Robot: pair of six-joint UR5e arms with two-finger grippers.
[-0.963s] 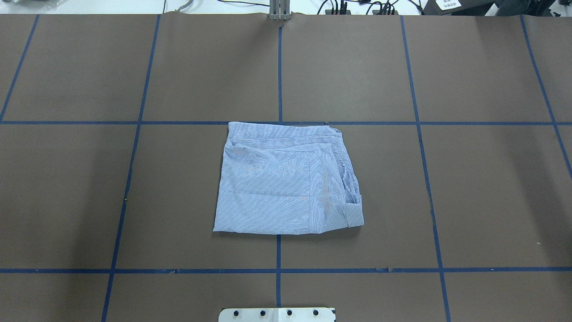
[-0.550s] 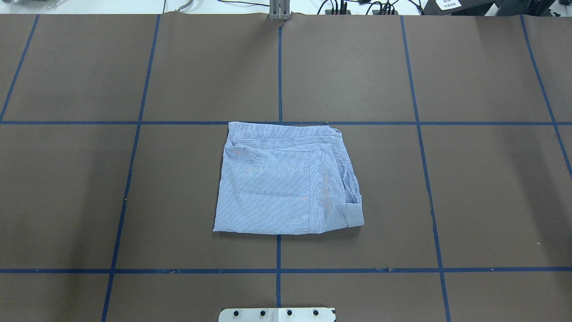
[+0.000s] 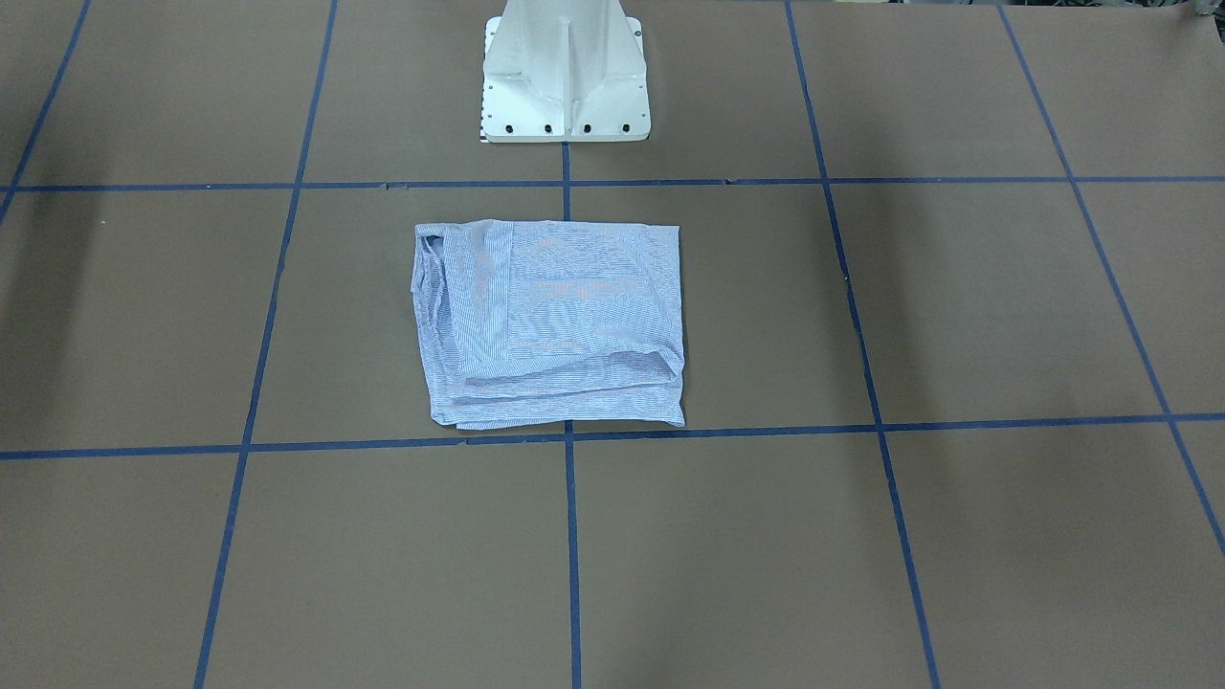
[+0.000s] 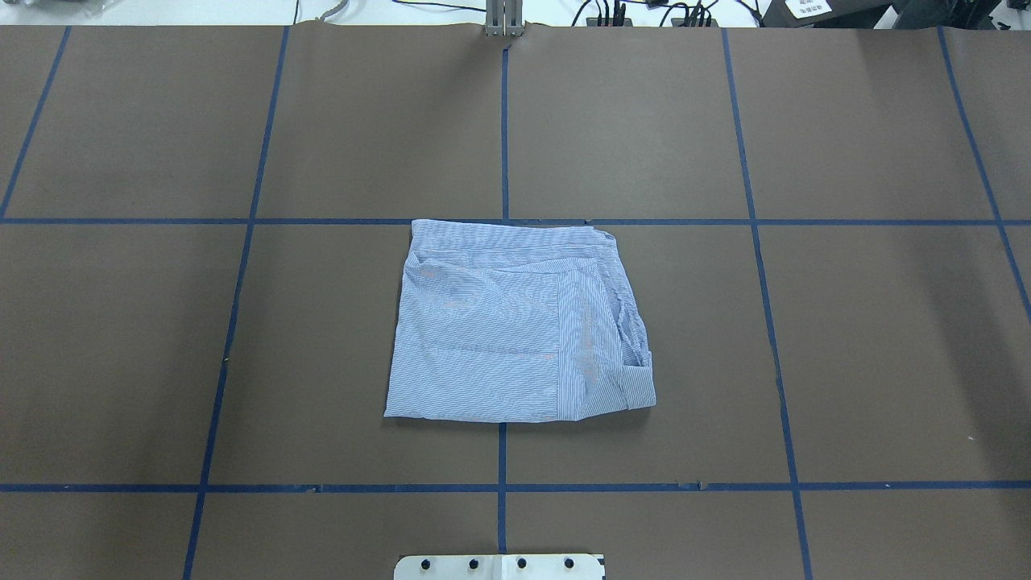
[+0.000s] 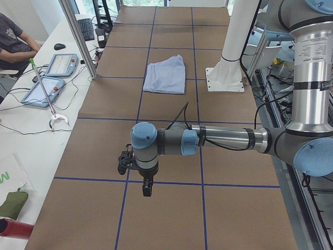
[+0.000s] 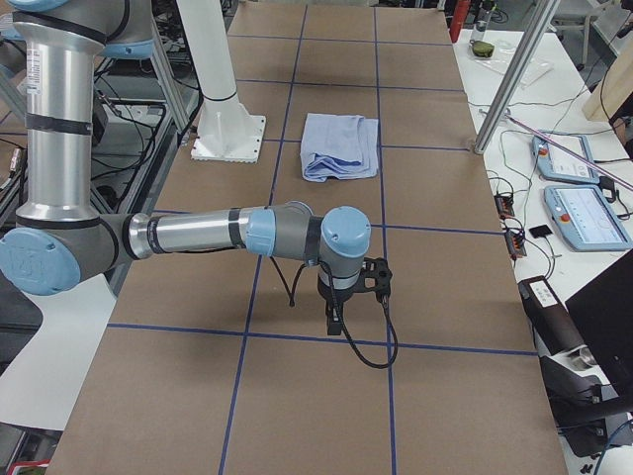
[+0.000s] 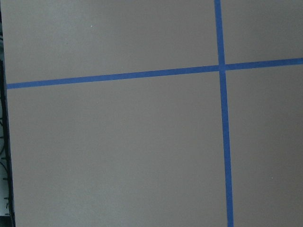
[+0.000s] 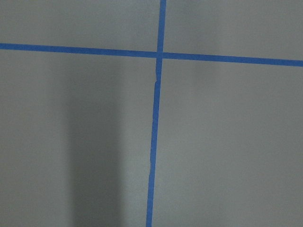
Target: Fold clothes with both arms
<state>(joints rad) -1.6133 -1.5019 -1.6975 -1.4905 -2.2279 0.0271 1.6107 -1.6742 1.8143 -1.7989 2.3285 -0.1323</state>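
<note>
You have one striped shirt on one tabletop. You have two arms, the left arm and the right arm, each carrying one hand: the left hand and the right hand. There is one white pedestal. Off the tabletop you can count two pendants, a farther pendant and a nearer pendant, plus one keyboard, one mouse and one person.

We see soft, even light on the brown table. Broad faint shadows darken its left and right parts in the overhead and front views. The shirt shows pinkish moiré on its fine stripes. A dim upright shadow band crosses our right wrist view.
</note>
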